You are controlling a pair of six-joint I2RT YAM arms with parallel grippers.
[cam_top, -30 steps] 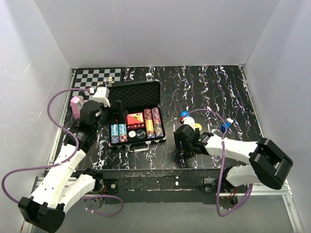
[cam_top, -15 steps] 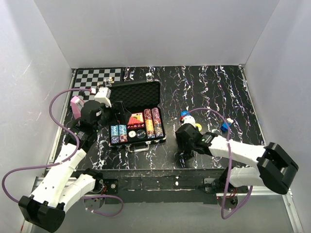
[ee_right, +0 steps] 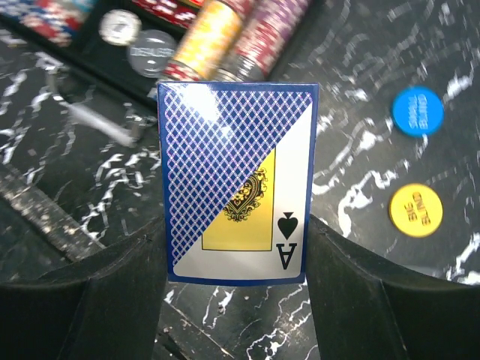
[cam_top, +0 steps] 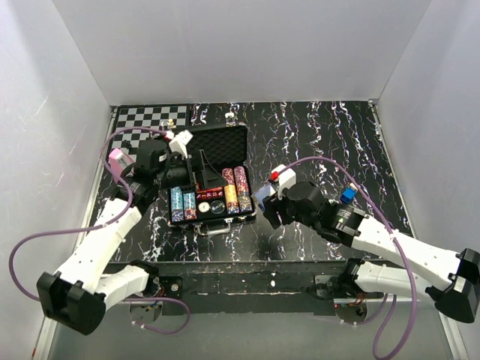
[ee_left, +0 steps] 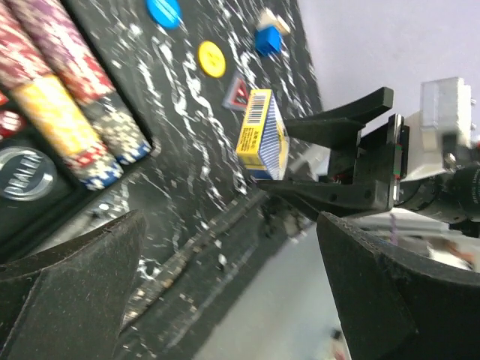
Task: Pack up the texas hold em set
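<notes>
The texas hold em set's black briefcase [cam_top: 225, 142] lies open at centre left, its foam lid back. Rows of chips [cam_top: 234, 189] [ee_right: 225, 34] and round buttons [cam_top: 210, 207] [ee_right: 139, 41] fill its tray. My right gripper [cam_top: 264, 198] [ee_right: 236, 251] is shut on a blue card deck [ee_right: 238, 180] [ee_left: 262, 133], holding it upright above the table just right of the case. My left gripper [cam_top: 205, 172] [ee_left: 232, 300] hangs wide open over the tray with nothing between its fingers. A blue button [ee_right: 417, 111] [ee_left: 163, 11] and a yellow button [ee_right: 415, 210] [ee_left: 211, 58] lie loose on the table.
A black-and-white chessboard [cam_top: 150, 118] sits at the back left corner. A small blue cube [cam_top: 346, 195] [ee_left: 268, 39] lies behind the right arm. White walls close in the table on three sides.
My right gripper has closed on the blue deck, lifted it and carried it left toward the case. My left arm has swung right, over the case's tray.
</notes>
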